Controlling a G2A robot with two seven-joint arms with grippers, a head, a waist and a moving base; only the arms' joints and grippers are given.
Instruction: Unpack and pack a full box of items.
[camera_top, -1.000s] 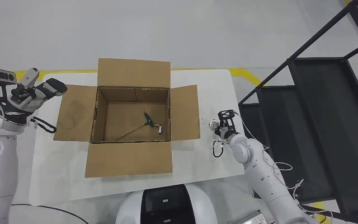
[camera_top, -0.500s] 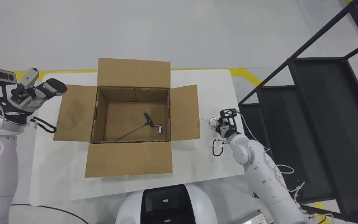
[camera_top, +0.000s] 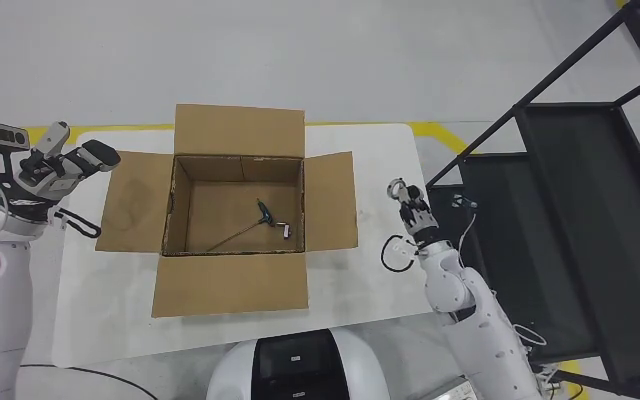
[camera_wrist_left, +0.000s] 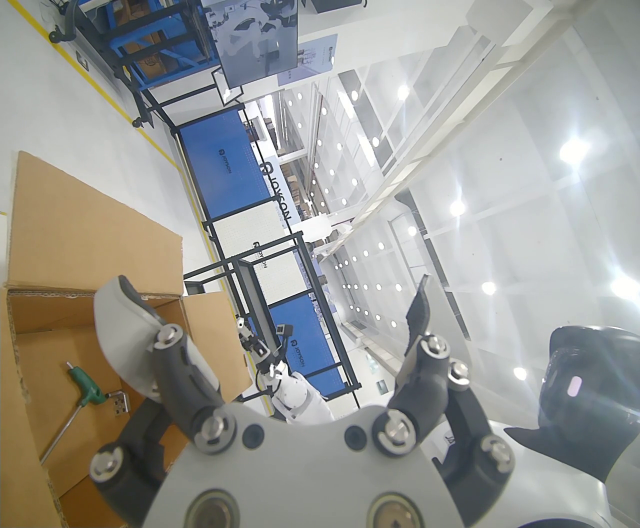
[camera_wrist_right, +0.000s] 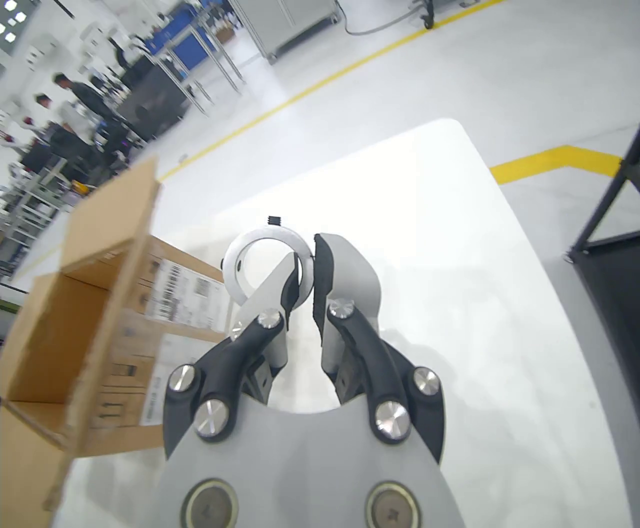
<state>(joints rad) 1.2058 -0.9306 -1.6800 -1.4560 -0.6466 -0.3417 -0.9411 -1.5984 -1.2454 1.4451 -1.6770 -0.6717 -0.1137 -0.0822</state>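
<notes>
One white desk (camera_top: 370, 290), and on it one cardboard box (camera_top: 240, 130) with all four flaps folded out flat. The left fingers (camera_top: 100, 155) sit just off the outer edge of one side flap. They are spread wide, with nothing between them. In the left wrist view the two fingers stand far apart, and the open box lies beyond the paler one.

Across the box, the right fingers (camera_top: 403, 192) are over bare desk just past the opposite side flap, apart from the cardboard.

Two items on the box floor, both well away from either pair of fingers. First, one T-handle hex key (camera_top: 245, 228) with a green grip.

Now one silver metal ring (camera_wrist_right: 231, 267), held by the right fingers, which are pinched narrow on it. One finger goes through the hole, the other stays outside, and the ring's wall is clamped between the tips. Back in the box, just beside the hex key's grip, lies one small metal plate (camera_top: 286, 230). Smallest of all is one black screw (camera_wrist_right: 274, 219), poking from the ring's rim on the side away from the fingers.
</notes>
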